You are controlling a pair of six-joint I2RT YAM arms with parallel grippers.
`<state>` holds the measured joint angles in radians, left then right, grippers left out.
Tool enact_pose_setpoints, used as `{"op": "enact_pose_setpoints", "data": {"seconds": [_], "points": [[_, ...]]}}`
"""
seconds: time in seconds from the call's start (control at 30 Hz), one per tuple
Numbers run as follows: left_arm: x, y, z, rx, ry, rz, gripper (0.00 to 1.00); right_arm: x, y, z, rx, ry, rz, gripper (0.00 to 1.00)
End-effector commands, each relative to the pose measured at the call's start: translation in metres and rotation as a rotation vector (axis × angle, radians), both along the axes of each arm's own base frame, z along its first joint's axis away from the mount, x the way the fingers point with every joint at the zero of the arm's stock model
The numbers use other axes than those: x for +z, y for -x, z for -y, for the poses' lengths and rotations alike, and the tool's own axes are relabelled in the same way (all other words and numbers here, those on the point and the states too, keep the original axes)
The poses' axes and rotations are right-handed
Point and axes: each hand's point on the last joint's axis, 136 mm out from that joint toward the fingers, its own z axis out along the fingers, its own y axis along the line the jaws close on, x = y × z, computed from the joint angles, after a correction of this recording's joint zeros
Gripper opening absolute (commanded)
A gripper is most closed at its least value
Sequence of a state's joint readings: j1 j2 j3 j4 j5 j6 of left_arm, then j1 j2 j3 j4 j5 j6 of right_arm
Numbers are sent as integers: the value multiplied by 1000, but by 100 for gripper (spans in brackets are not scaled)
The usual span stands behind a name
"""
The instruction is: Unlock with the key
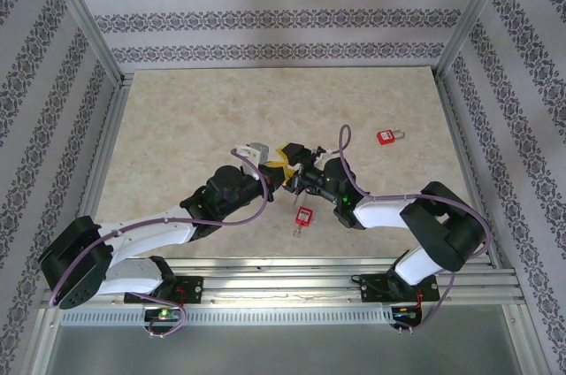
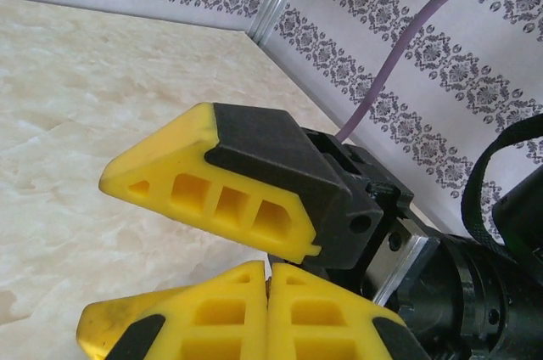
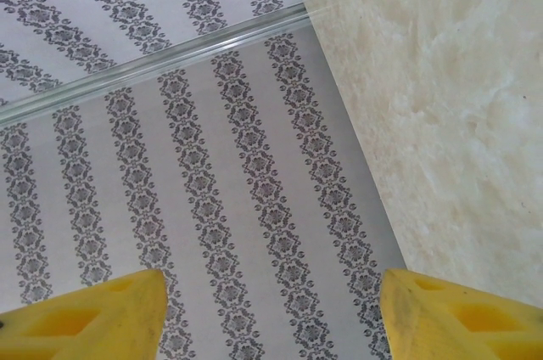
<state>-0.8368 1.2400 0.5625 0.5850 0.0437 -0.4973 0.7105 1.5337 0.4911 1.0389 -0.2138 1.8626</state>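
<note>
Your left gripper [image 2: 270, 305] is pressing its yellow plastic fingers [image 2: 212, 317] together; whether it is pinching the key, you cannot tell; your right gripper [image 3: 271, 313] is standing spread.

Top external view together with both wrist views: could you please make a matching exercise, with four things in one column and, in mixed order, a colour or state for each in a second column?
Column one:
1. left gripper
2. right gripper
3. padlock nearest the arm bases
4. table top

Column two:
A. red
B. fingers apart
C. pale marbled beige
D. fingers pressed together

Right pairs: 1-D, 2-B, 3-A, 4-C.
</note>
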Motion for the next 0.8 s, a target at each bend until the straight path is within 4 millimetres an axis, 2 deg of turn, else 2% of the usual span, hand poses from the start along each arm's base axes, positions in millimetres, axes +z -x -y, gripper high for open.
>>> {"op": "enact_pose_setpoints", "data": {"seconds": [0.0,0.5,0.77], "points": [[10,3,-4,5,21,44,0,17,0,8,-18,-14,56,63],[4,14,-9,-11,15,59,0,10,-3,16,-25,24,56,37],[4,20,-8,-28,9,76,0,9,-4,23,-36,66,61,16]]}}
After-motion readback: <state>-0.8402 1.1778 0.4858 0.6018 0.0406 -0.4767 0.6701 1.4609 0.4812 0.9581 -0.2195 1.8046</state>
